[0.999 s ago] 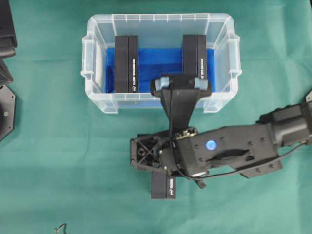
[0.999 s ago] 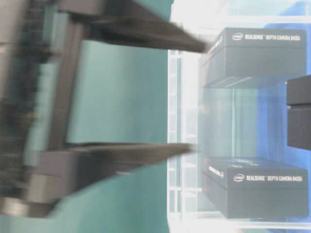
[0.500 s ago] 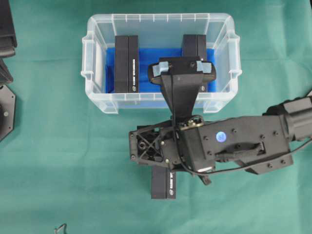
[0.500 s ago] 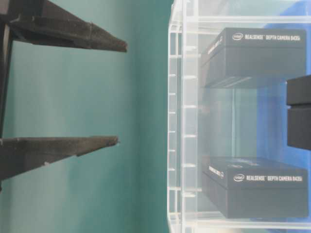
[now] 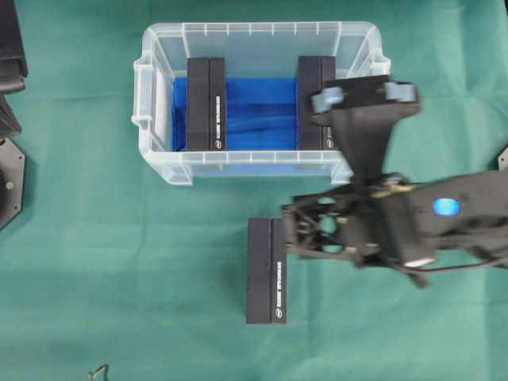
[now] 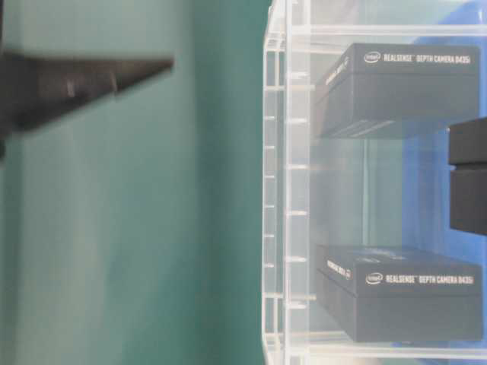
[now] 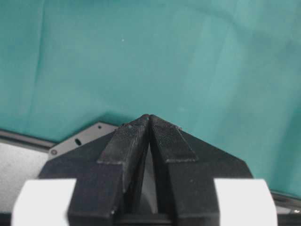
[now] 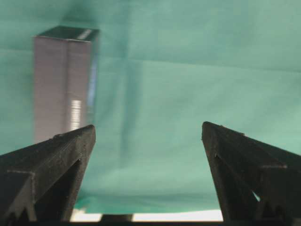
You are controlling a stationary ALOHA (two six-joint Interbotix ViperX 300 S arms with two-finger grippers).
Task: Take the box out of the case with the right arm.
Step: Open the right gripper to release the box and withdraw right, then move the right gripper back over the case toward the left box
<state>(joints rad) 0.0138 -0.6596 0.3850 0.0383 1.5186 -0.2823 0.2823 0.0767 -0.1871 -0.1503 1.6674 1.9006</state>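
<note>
The clear case (image 5: 258, 36) with its blue bottom sheet stands at the back. Inside it stand two black boxes, one at the left (image 5: 206, 103) and one at the right (image 5: 315, 99); the table-level view shows them through the case wall (image 6: 278, 190) as an upper box (image 6: 403, 87) and a lower box (image 6: 403, 293). A third black box (image 5: 266, 270) lies on the green cloth in front of the case. My right gripper (image 5: 298, 230) hangs open and empty just right of that box (image 8: 66, 80); the gripper (image 8: 148, 129) holds nothing between its fingers. My left gripper (image 7: 149, 117) is shut on nothing.
The right arm (image 5: 444, 210) reaches in from the right, its wrist camera mount (image 5: 365, 95) overlapping the case's right end. Dark arm bases (image 5: 9, 159) sit at the left edge. A blurred finger (image 6: 76, 84) shows over cloth left of the case.
My right arm has swung to the right, uncovering the box on the cloth. In the table-level view only one finger remains, higher up. The jaws stayed open.
</note>
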